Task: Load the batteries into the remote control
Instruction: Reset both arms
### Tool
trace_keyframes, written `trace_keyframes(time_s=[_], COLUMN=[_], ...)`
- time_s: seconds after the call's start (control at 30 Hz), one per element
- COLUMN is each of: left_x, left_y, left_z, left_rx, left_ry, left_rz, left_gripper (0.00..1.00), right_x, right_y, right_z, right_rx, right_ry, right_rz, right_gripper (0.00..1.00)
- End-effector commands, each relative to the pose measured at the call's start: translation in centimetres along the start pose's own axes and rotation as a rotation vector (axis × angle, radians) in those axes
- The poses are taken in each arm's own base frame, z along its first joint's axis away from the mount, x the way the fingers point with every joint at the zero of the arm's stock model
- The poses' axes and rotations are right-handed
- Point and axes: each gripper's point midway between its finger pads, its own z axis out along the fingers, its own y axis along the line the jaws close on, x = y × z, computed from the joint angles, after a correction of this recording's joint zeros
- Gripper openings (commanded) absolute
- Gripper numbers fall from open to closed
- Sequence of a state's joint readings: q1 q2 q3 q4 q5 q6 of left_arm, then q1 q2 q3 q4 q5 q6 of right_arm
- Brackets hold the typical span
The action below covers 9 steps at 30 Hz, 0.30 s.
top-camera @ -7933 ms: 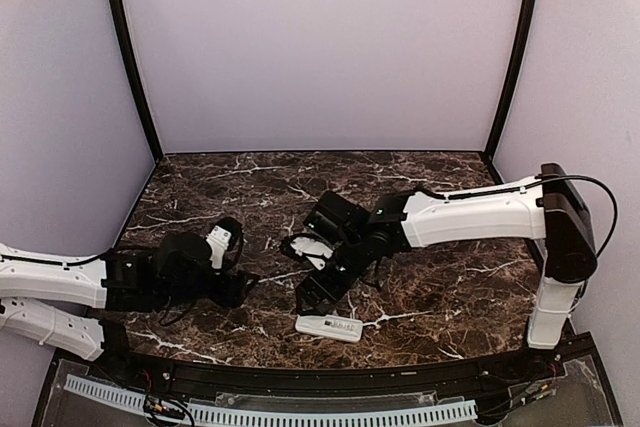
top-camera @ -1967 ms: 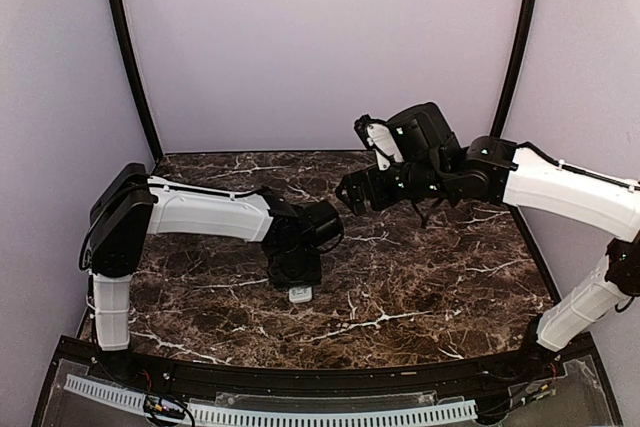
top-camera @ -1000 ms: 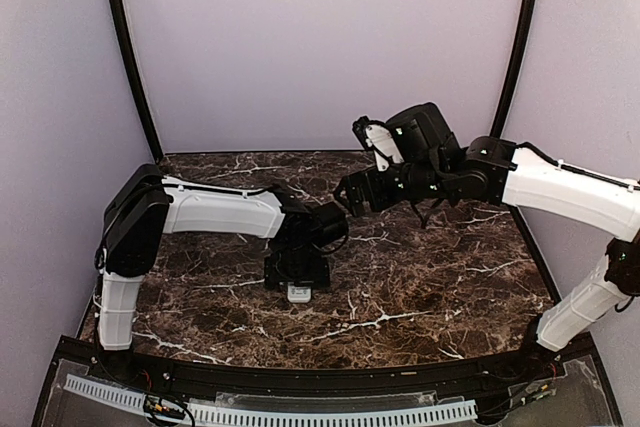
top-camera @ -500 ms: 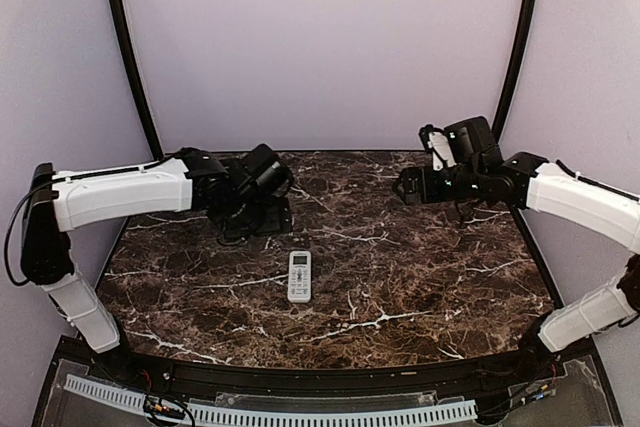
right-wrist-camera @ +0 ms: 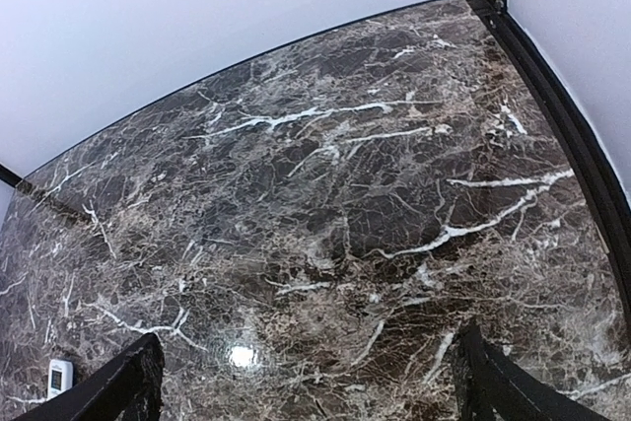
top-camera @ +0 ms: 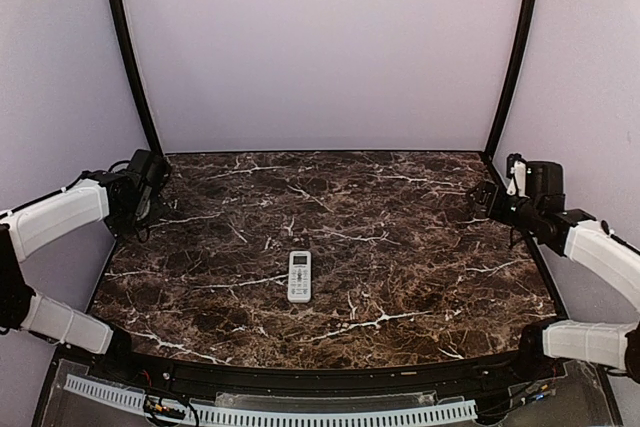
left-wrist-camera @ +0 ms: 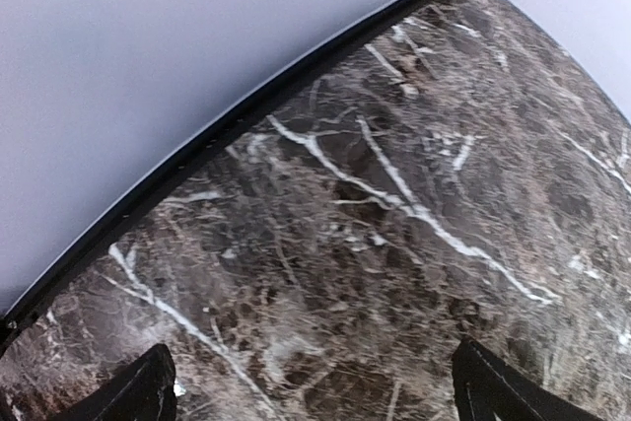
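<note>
- Left gripper [left-wrist-camera: 315,403]: fingers apart, empty, at the table's [top-camera: 430,287] 9 o'clock edge.
- Right gripper [right-wrist-camera: 308,391]: fingers apart, empty, at the 3 o'clock edge.
- Remote control [top-camera: 300,276]: buttons up, near centre, long axis 12-to-6, roughly midway between the grippers and well apart from both.
- No batteries visible.

The remote control [top-camera: 300,276] is white, the table [top-camera: 420,257] dark brown marble with white veins, the walls [top-camera: 320,47] pale lilac

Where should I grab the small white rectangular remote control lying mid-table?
Take the small white rectangular remote control across its two long edges, about mid-length, coming straight down from above. It lies flat, buttons up, long axis running near to far, so probably only its narrow width fits between the jaws.
</note>
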State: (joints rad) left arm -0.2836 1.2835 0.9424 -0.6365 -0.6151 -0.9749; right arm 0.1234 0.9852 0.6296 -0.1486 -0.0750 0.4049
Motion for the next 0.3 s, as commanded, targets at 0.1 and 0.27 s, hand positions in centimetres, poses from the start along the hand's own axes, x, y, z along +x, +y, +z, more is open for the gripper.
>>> trace_keyframes(time_s=[0.1,0.27], left_x=[-0.4,0.2], left_y=[4.1,4.3], left_z=[0.7,1.2], left_rx=[-0.090,-0.074], left_ry=[-0.105,-0.115], left_rz=[-0.118,-0.114], left_gripper=[0.97,0.97], right_x=[0.1,0.5], right_y=[-2.8,-2.5], right_z=[0.6,0.8], right_rx=[0.117,0.092], right_ry=[-0.058,-0.053], right_rz=[0.056,0.029], right_gripper=[0.99,0.99])
